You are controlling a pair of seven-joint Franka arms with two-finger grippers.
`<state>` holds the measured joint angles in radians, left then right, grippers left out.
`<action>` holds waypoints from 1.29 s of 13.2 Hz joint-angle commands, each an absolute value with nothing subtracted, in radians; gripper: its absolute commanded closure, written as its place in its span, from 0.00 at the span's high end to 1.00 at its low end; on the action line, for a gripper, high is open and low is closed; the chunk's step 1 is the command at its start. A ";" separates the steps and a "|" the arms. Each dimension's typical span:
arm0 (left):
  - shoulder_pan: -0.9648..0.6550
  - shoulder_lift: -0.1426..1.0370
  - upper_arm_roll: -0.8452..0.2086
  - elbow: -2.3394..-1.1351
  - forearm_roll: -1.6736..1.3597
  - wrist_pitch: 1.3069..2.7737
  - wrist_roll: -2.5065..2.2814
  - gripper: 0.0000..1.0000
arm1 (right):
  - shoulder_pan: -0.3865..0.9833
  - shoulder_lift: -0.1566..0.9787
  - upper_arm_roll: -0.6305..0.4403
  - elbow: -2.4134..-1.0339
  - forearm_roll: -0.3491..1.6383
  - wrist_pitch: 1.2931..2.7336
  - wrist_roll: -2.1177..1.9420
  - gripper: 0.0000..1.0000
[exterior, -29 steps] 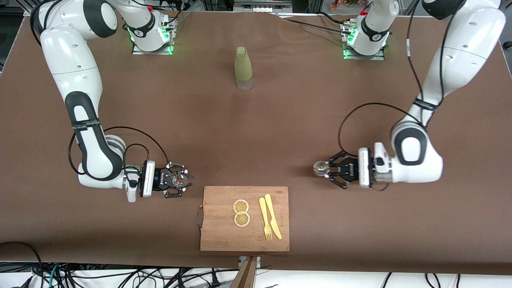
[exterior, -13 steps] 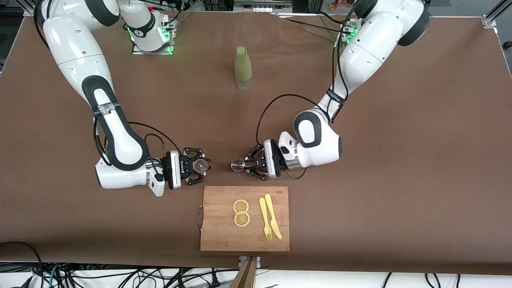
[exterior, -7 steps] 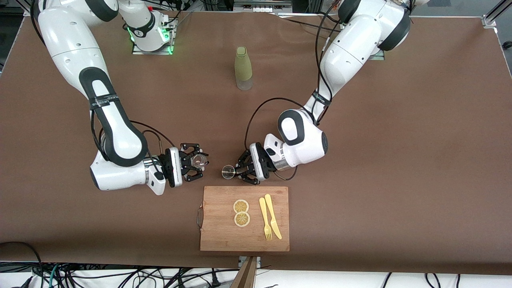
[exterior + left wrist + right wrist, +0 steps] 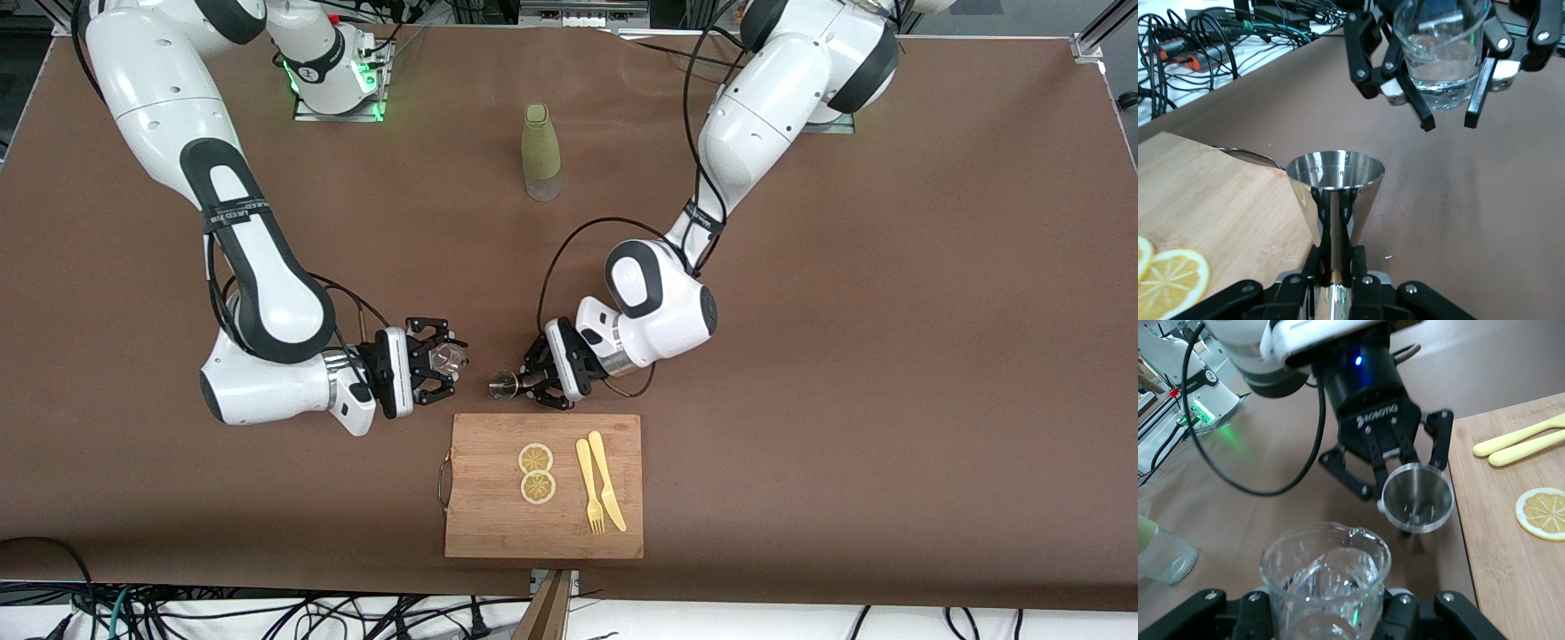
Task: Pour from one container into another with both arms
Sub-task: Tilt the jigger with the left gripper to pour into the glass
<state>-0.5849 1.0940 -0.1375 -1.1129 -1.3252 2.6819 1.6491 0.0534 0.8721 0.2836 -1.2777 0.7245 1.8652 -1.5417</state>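
Both arms have drawn closer together since the earlier frame. Left gripper (image 4: 526,382) is clenched on the steel jigger (image 4: 503,385) over bare table just above the cutting board (image 4: 498,524); right gripper (image 4: 442,360), at the jigger's ten o'clock, grasps a clear glass beaker (image 4: 447,358). A green bottle (image 4: 540,151) stands at twelve o'clock. Lemon slices (image 4: 536,459), fork (image 4: 588,485) and knife (image 4: 606,480) lie on the board.

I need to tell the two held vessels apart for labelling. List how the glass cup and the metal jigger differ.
The glass cup is clear with water in it; the metal jigger is shiny steel and looks empty. The cup is a wide tumbler with a spout; the jigger is a narrow-waisted cone. Right pincer holds the cup, left pincer the jigger. Both are held upright.
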 commanded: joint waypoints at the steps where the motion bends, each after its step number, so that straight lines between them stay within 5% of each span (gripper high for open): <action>1: -0.627 1.127 -0.100 -1.055 -1.353 2.703 1.611 0.00 | 0.067 0.871 0.293 -1.267 0.698 1.896 -1.500 0.30; 17: -0.641 1.126 -0.101 -1.068 -1.359 2.714 1.600 0.00 | 0.100 0.887 0.293 -1.267 0.594 1.947 -1.381 0.30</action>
<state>-0.6232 1.1108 -0.1181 -1.0983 -1.3252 2.7010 1.5982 0.0948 0.8839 0.2839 -1.2778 0.6172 1.9402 -1.4204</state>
